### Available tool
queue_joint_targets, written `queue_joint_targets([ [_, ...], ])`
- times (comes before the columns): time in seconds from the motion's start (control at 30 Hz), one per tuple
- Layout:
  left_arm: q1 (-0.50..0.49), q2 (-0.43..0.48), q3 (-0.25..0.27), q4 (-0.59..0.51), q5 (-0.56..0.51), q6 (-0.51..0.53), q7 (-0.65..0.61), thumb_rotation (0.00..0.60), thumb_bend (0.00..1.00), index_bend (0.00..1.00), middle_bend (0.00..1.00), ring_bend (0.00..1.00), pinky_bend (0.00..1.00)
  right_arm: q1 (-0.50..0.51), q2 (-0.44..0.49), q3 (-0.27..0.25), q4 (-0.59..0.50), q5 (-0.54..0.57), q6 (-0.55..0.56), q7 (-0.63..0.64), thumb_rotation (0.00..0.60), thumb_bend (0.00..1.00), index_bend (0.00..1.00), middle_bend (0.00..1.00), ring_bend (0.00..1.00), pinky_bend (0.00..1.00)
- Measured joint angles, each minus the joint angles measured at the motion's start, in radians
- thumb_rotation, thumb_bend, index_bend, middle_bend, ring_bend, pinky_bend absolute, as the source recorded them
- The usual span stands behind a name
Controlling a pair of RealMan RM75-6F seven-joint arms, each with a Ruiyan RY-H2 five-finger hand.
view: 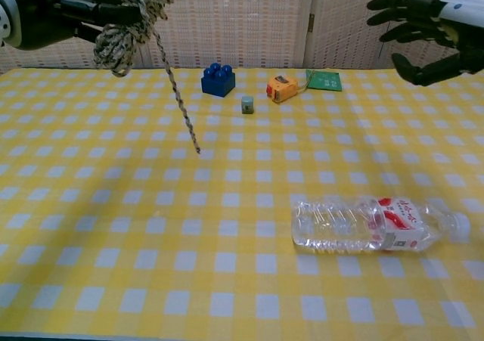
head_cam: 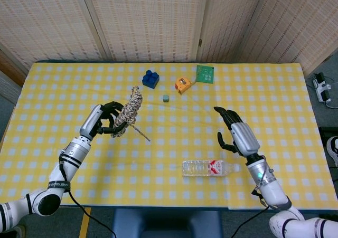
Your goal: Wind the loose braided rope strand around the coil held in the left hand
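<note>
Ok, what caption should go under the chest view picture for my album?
Left robot hand holds a speckled braided rope coil, its loose strand dangling over the yellow checked table; right robot hand open.

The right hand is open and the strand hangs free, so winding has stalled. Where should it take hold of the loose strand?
Pinch the loose strand near its free lower end, coming from the robot's right: it hangs clear of the table below the coil in the left hand.

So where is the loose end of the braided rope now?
In the head view the loose strand hangs free from the rope coil gripped by the left hand, on the table's left half, far from the right hand.
</note>
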Motion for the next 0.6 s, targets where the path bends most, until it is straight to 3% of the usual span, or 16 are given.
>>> queue_joint_targets([
  [0.17,-0.003,-0.013,0.017,0.016,0.023,0.034,0.017,0.600,0.61,0.70,0.70,0.69,0.75,-0.126,0.068,-0.084,-0.016,-0.066,0.144,-0.092,0.600,0.64,0.00,0.11,0.13,0.08],
  [0.33,-0.002,-0.014,0.027,0.016,0.043,0.046,0.011,0.600,0.61,0.70,0.70,0.69,0.75,-0.236,0.099,-0.149,-0.016,-0.115,0.258,-0.107,0.600,0.64,0.00,0.08,0.09,0.08],
  [0.6,-0.003,-0.011,0.042,0.004,0.064,0.070,0.019,0.600,0.61,0.70,0.70,0.69,0.75,-0.341,0.105,-0.194,0.028,-0.170,0.356,-0.029,0.600,0.64,0.00,0.08,0.09,0.08],
])
